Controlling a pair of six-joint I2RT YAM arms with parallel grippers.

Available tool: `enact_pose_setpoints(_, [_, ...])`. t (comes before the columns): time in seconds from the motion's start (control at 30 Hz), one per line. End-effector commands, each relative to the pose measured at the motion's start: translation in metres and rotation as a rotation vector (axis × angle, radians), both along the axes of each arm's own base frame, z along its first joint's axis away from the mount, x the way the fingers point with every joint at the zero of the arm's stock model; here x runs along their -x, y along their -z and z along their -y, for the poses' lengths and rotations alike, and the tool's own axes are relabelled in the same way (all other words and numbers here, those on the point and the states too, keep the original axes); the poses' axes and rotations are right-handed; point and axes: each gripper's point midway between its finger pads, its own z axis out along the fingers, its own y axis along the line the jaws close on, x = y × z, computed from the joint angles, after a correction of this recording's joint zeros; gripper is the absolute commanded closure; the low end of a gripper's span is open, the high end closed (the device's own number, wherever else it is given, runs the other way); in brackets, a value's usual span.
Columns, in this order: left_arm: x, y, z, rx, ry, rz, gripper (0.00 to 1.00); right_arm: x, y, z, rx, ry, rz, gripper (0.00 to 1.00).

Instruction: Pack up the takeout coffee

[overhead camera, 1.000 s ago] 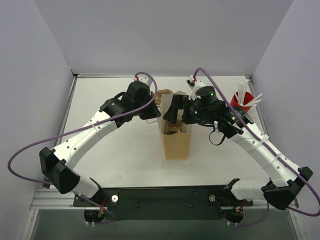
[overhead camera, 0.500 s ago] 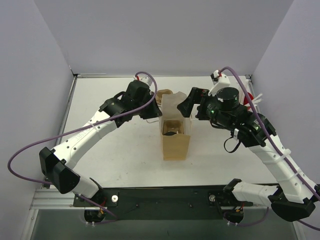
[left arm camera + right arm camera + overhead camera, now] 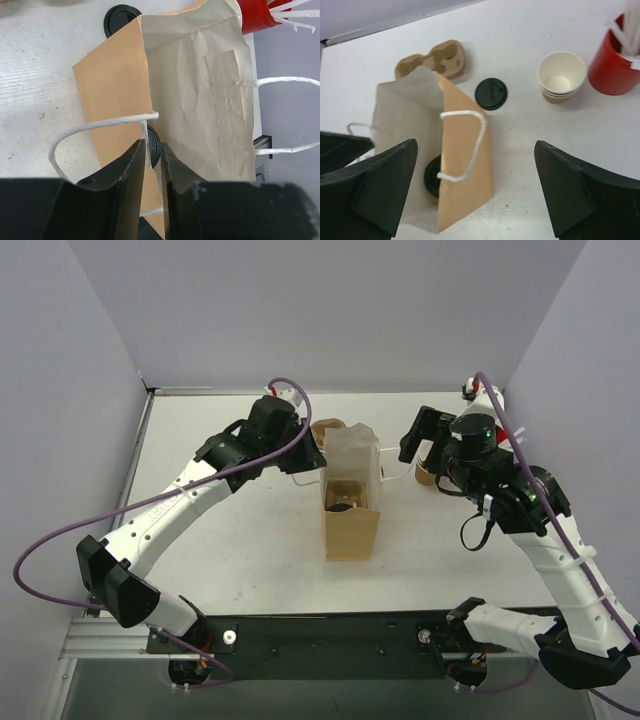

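A brown paper bag (image 3: 351, 525) stands open mid-table. A takeout coffee cup with a black lid (image 3: 345, 496) sits inside it; only the lid shows, also in the left wrist view (image 3: 154, 145) and the right wrist view (image 3: 432, 176). My left gripper (image 3: 312, 456) is starting to open on the bag's left wall near its white handle (image 3: 100, 125), with the paper still between its fingers (image 3: 131, 175). My right gripper (image 3: 417, 443) is open and empty, above and to the right of the bag (image 3: 465, 170).
A loose black lid (image 3: 491, 93) lies on the table behind the bag. A moulded cup carrier (image 3: 432, 59) is at the back, with a stack of cream cups (image 3: 561, 76) and a red cup with white straws (image 3: 612, 65) to the right. Walls enclose three sides.
My right gripper has drawn up and away to the right from the bag's mouth, leaving the cup inside. My left gripper has begun to let go of the bag's wall.
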Motion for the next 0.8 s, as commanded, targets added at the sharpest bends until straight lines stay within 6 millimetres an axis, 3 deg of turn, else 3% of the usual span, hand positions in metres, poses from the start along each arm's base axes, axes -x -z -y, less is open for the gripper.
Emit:
enact_pose_setpoints(0.0, [-0.004, -0.039, -0.003, 0.073, 0.011, 0.098, 0.71, -0.008, 0.016, 0.047, 0.079, 0.173, -0.051, 0.05])
enact_pose_setpoints(0.33, [-0.002, -0.053, -0.007, 0.103, 0.049, 0.135, 0.67, -0.023, 0.076, 0.131, 0.057, 0.433, -0.227, 0.16])
enact_pose_setpoints(0.47, [0.000, -0.058, -0.004, 0.124, 0.070, 0.143, 0.67, -0.038, 0.086, 0.147, 0.056, 0.467, -0.234, 0.24])
enact_pose_setpoints(0.73, [0.002, -0.070, -0.002, 0.144, 0.095, 0.164, 0.67, -0.107, 0.097, 0.159, 0.198, 0.382, -0.238, 0.32])
enact_pose_setpoints(0.77, [0.002, -0.072, -0.003, 0.145, 0.094, 0.167, 0.67, -0.116, 0.106, 0.161, 0.239, 0.358, -0.264, 0.32])
